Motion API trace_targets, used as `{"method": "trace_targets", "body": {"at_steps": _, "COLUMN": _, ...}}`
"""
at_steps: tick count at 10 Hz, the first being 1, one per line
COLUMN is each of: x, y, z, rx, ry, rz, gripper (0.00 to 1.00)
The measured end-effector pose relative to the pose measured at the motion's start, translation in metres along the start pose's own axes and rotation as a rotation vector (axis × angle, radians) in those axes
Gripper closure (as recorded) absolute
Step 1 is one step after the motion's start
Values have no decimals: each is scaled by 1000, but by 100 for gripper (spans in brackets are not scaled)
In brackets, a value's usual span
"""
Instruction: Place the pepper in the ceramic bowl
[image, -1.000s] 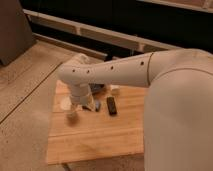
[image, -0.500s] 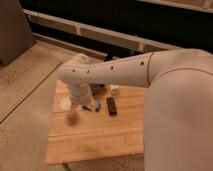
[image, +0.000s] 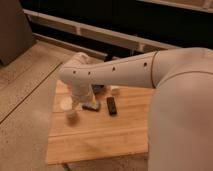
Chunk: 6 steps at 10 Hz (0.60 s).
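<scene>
My white arm reaches from the right across the wooden table (image: 100, 135) and bends down at its left side. The gripper (image: 73, 113) hangs well above the table's left part, just right of a white cup (image: 65, 103). A dark rounded shape that I take for the ceramic bowl (image: 98, 89) shows behind the forearm, mostly hidden by it. The pepper is hidden from this view; I cannot tell whether anything is in the gripper.
A black rectangular bar (image: 111, 105) lies mid-table, right of a flat dark-blue pad (image: 91, 106). A small pale object (image: 116, 90) sits near the back edge. Speckled floor surrounds the table on the left, and a dark wall with rails runs behind.
</scene>
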Motion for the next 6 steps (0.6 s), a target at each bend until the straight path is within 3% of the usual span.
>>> {"method": "trace_targets", "body": {"at_steps": 2, "x": -21, "y": -9, "z": -5, "rx": -6, "ry": -119, "rz": -8, "gripper": 35}}
{"method": "trace_targets", "body": {"at_steps": 3, "x": -27, "y": -9, "z": -7, "rx": -21, "ry": -155, "rz": -31, "gripper": 35}}
{"method": "trace_targets", "body": {"at_steps": 6, "x": -33, "y": -7, "z": -8, "rx": -49, "ry": -187, "rz": -77, "gripper": 35}}
